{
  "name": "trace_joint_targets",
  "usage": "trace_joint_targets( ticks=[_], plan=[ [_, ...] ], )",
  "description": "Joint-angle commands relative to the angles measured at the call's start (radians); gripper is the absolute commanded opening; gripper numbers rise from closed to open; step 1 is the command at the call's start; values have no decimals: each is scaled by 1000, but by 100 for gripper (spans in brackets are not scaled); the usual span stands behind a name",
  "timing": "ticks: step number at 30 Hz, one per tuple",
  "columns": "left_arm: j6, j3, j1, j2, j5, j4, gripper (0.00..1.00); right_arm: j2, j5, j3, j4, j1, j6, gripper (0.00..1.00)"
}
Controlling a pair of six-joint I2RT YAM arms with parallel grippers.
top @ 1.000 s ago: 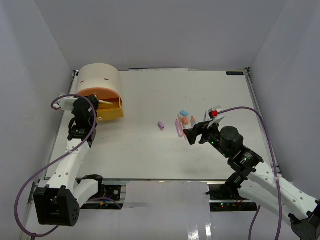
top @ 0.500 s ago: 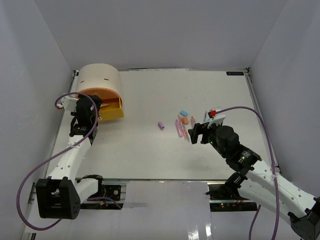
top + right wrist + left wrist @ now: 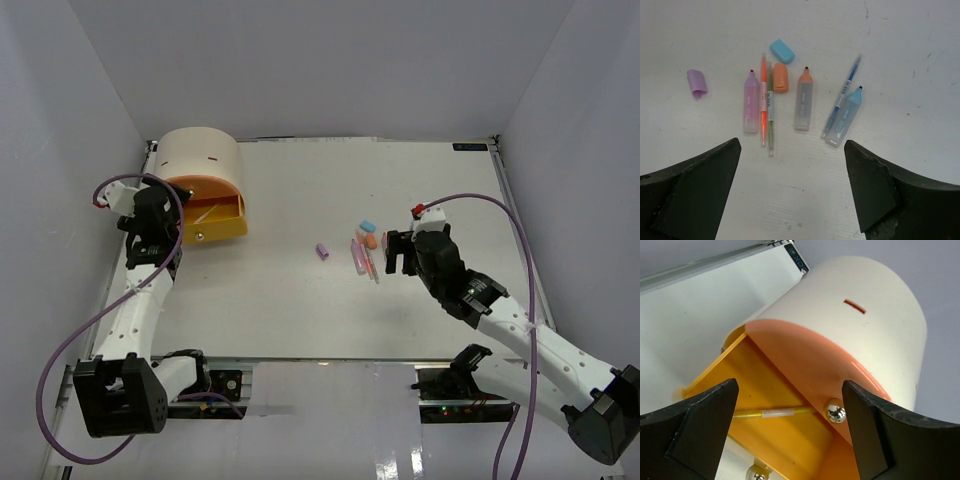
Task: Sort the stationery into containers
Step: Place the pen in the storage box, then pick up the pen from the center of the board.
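White table (image 3: 280,310), pale grey walls (image 3: 330,60) on three sides.

Left arm: runs up the table's left edge, wrist bent toward the beige cabinet (image 3: 200,160) in the far-left corner. Left gripper (image 3: 790,384): jaws spread wide, holding nothing, facing the pulled-out yellow drawer (image 3: 755,385). A thin yellow pen (image 3: 775,413) lies in that drawer. The peach drawer front (image 3: 805,355) sits above it.

Right arm: stretched from the near-right base toward mid-table. Right gripper (image 3: 792,144): pointing down over the loose stationery, jaws spread wide, empty.

On the table beneath it:
- purple cap (image 3: 697,82), apart at the left
- blue cap (image 3: 782,51)
- orange cap (image 3: 780,78)
- purple highlighter (image 3: 751,102)
- orange pen (image 3: 763,100) beside green pen (image 3: 770,115)
- orange highlighter (image 3: 803,100)
- blue pen (image 3: 842,95) against blue highlighter (image 3: 845,117)
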Motion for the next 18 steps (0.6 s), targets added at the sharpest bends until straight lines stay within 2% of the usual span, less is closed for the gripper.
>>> trace_joint_targets(
  ticks=[1,5,11,15,18],
  plan=[
    [85,73,6,9,14,-33,96,49,32,79,-39,-54,32,90],
    [173,103,8,-11,40,-68,98,146,-21,118,-57,-172,43,93],
    [332,126,6,-99,247,-189,98,316,-116,187,-80,-301,52,100],
    [401,72,6,-192,385,-257,98,431,-141,241,-80,-332,44,91],
    [393,15,0,-264,511,-292,98,526,-150,294,-80,-344,40,82]
  ],
)
